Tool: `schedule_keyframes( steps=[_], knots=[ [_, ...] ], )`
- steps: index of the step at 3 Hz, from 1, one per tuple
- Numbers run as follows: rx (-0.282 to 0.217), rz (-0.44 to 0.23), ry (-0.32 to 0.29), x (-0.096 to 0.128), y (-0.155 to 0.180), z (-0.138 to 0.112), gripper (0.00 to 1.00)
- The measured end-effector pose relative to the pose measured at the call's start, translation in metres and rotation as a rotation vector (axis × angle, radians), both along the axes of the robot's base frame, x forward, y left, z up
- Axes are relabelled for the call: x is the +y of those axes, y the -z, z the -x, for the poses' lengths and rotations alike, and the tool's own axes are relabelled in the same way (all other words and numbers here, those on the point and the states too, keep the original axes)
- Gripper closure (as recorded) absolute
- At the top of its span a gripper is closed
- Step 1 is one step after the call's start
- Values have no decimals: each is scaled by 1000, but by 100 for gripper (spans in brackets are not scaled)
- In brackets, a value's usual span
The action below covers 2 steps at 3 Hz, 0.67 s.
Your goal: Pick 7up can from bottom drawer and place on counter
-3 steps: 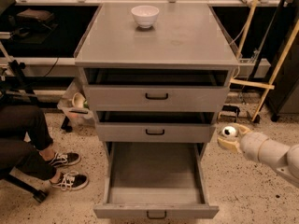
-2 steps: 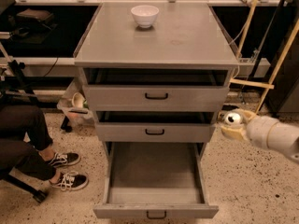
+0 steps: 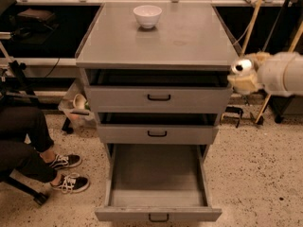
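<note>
My gripper point(image 3: 246, 77) is at the right of the cabinet, level with the counter's front right corner and just outside it. It is shut on the 7up can point(image 3: 242, 66), whose silver top faces the camera; its label is mostly hidden by the beige fingers. The bottom drawer point(image 3: 158, 215) is pulled fully out and holds nothing. The counter point(image 3: 189, 37) is the flat grey top of the cabinet.
A white bowl point(image 3: 147, 15) stands at the back of the counter. The top drawer point(image 3: 158, 97) and middle drawer point(image 3: 157, 133) are slightly open. A seated person's legs and sneakers point(image 3: 71, 181) are at the left. Wooden poles point(image 3: 251, 22) lean at the right.
My gripper has risen with the can from beside the middle drawer to the height of the counter's edge. The drawers and the bowl have not moved.
</note>
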State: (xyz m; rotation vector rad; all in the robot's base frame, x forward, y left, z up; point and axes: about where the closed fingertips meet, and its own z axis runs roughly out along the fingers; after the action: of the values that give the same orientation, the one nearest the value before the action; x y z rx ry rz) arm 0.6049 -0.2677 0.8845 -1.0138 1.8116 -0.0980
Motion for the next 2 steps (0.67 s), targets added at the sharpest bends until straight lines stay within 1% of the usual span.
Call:
schedule_keyframes(
  steps=[1, 2],
  knots=[
    [-47, 66, -19, 37, -75, -19, 100],
    [-94, 59, -98, 89, -140, -48, 100]
  ],
)
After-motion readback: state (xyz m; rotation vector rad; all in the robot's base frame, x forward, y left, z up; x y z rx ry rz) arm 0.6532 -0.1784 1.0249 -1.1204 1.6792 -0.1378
